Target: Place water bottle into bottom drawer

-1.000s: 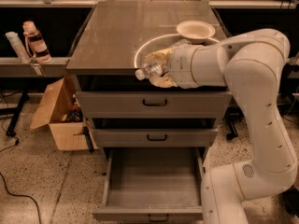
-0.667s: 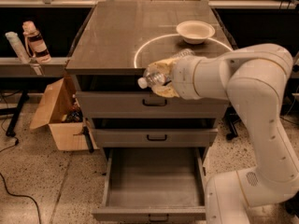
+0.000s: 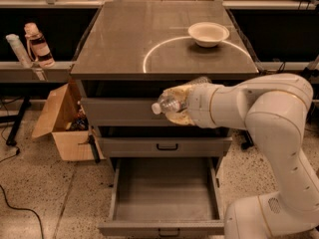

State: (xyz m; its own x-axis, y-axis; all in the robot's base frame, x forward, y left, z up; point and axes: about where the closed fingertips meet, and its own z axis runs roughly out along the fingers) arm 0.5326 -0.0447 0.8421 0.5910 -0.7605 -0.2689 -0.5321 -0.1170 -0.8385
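Grey cabinet top (image 3: 124, 39) carries a bowl (image 3: 208, 33); gripper (image 3: 178, 106) clamps the water bottle (image 3: 166, 104) sideways in front of the top drawer (image 3: 119, 112), bottom drawer (image 3: 164, 195) open below.

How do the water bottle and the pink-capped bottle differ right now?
The water bottle has a white cap; the pink-capped bottle carries a reddish label. The water bottle lies sideways in the end effector, in front of the top drawer; the pink-capped bottle stands upright on a side shelf. Both are small bottles.
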